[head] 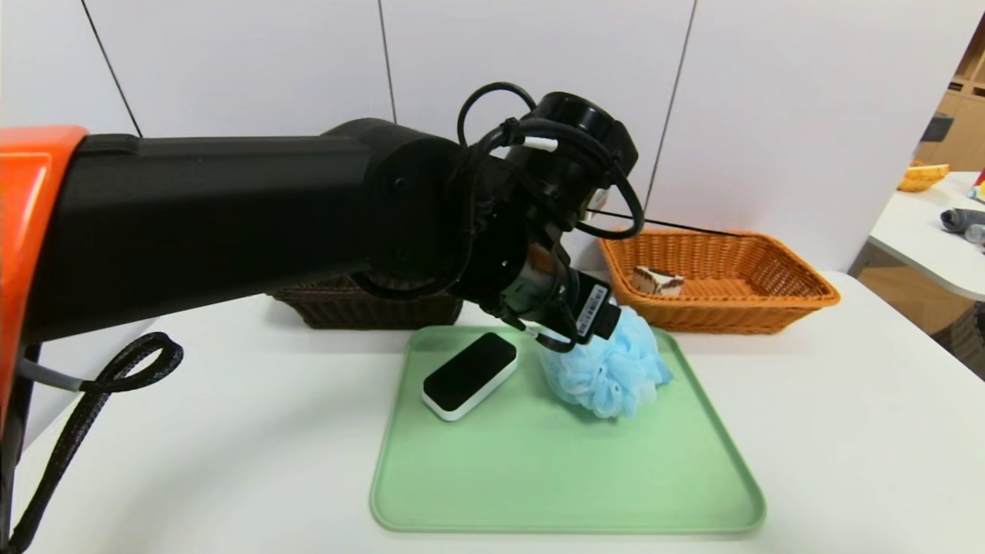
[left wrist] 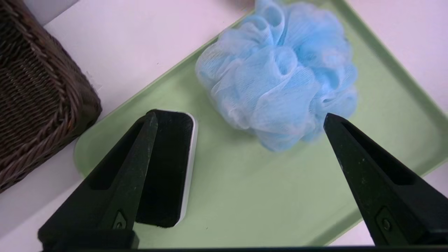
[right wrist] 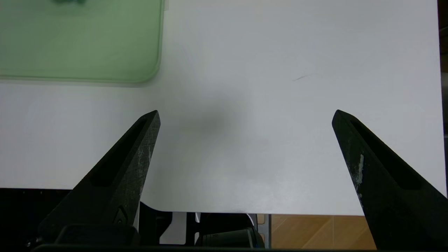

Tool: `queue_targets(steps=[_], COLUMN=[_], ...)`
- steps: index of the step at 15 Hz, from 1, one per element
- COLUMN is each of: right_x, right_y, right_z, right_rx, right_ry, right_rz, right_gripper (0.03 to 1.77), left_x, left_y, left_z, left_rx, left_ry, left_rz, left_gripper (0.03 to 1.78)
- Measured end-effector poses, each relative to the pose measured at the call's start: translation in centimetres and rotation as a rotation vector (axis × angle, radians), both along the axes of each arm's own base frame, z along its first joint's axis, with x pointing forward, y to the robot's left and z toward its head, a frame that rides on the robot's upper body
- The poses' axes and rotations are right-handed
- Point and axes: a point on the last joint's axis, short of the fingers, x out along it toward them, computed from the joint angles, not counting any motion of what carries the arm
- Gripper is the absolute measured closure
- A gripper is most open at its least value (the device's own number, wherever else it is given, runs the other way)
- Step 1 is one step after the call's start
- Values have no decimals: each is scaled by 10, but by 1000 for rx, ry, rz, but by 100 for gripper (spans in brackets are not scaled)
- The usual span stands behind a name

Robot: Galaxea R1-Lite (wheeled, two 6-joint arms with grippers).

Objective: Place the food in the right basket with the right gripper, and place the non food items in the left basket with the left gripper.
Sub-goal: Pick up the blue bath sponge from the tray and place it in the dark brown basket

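The left end effector point(left wrist: 238, 119) hangs over the pale green plastic tray point(head: 554, 477) with its two black fingers spread wide and nothing between them. Under it lie the fluffy light-blue mesh bath pouf point(left wrist: 280, 73) and, just beside it but apart, the rounded rectangular block with a black top on a white base point(left wrist: 168, 168). The dark brown woven wicker basket point(left wrist: 35, 98) sits just off the tray's corner, with neither of them in it yet. The small triangular toy cake slice point(head: 656, 281) already rests inside the orange-tan woven wicker basket point(head: 769, 308). The right end effector point(right wrist: 245, 115) idles, fingers apart and empty, above bare white desk point(right wrist: 262, 52).

Risks, as I judge them: the pouf's loose mesh may compress and slip from a shallow pinch, or snag a fingertip on release. A wide descent could also nudge the block.
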Motion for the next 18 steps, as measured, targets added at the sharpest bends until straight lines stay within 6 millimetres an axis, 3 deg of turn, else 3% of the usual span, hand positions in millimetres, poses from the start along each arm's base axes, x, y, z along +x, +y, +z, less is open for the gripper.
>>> queue_targets(steps=[6, 18], right_x=[10, 7], right_y=[2, 2], right_z=[-4, -10], right_rx=[17, 30], right_ry=[-4, 13], right_rz=[19, 36], right_gripper=[11, 11], left_x=[5, 28], left_y=[-21, -55], left_z=[-18, -76], left_rx=[-31, -9], left_ry=[11, 18], left_rz=[-55, -51], left_gripper=[12, 12])
